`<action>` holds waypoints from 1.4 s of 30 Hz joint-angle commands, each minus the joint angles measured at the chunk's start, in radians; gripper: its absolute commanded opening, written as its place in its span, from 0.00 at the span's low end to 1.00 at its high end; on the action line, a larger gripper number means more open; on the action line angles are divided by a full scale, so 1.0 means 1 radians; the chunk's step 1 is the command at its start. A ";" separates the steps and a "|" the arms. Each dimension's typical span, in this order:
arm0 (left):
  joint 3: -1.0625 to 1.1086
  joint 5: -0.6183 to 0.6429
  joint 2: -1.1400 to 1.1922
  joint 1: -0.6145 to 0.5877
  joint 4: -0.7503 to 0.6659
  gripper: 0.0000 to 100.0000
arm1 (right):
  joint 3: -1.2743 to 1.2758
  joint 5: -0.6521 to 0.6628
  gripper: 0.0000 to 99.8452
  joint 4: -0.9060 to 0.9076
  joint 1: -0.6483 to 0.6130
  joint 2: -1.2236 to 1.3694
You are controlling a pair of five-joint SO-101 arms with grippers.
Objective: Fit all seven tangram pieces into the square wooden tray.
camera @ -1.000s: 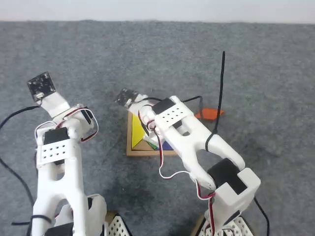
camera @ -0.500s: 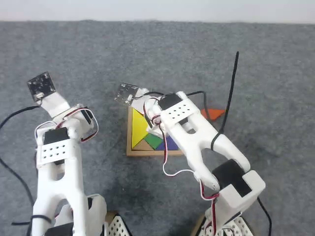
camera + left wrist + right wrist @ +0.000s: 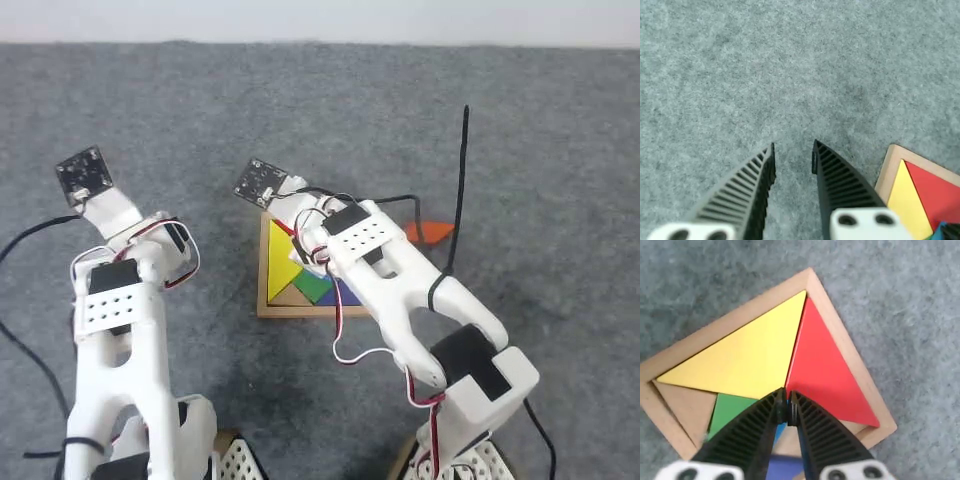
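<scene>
The square wooden tray (image 3: 262, 292) lies on the grey carpet between the arms. In the right wrist view the tray (image 3: 840, 340) holds a large yellow triangle (image 3: 745, 360) and a large red triangle (image 3: 825, 385) side by side, plus a green piece (image 3: 727, 412) and a blue piece (image 3: 782, 467); some bare wood shows. My right gripper (image 3: 787, 397) hangs shut over the tray's middle, where yellow meets red, holding nothing. An orange piece (image 3: 430, 232) lies on the carpet to the right of the tray. My left gripper (image 3: 793, 147) stands open over bare carpet, off one tray corner (image 3: 886, 170).
Grey carpet surrounds the tray on all sides. A black cable (image 3: 460, 180) rises from the right arm near the orange piece. Both arm bases stand at the near edge.
The right arm has shifted across the tray, uncovering the green and blue pieces and more of the orange piece. The left arm has not moved.
</scene>
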 commanded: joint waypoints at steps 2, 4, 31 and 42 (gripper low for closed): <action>-0.015 0.009 -0.040 0.005 -0.029 0.13 | -0.003 -0.028 0.01 -0.053 0.007 -0.054; -0.015 0.009 -0.038 0.005 -0.029 0.13 | -0.005 -0.061 0.01 -0.082 0.008 -0.025; -0.015 0.009 -0.040 0.006 -0.029 0.13 | -0.189 -0.060 0.01 0.179 0.093 0.005; -0.015 0.009 -0.040 0.008 -0.029 0.13 | 0.358 -0.012 0.01 -0.105 0.015 -0.466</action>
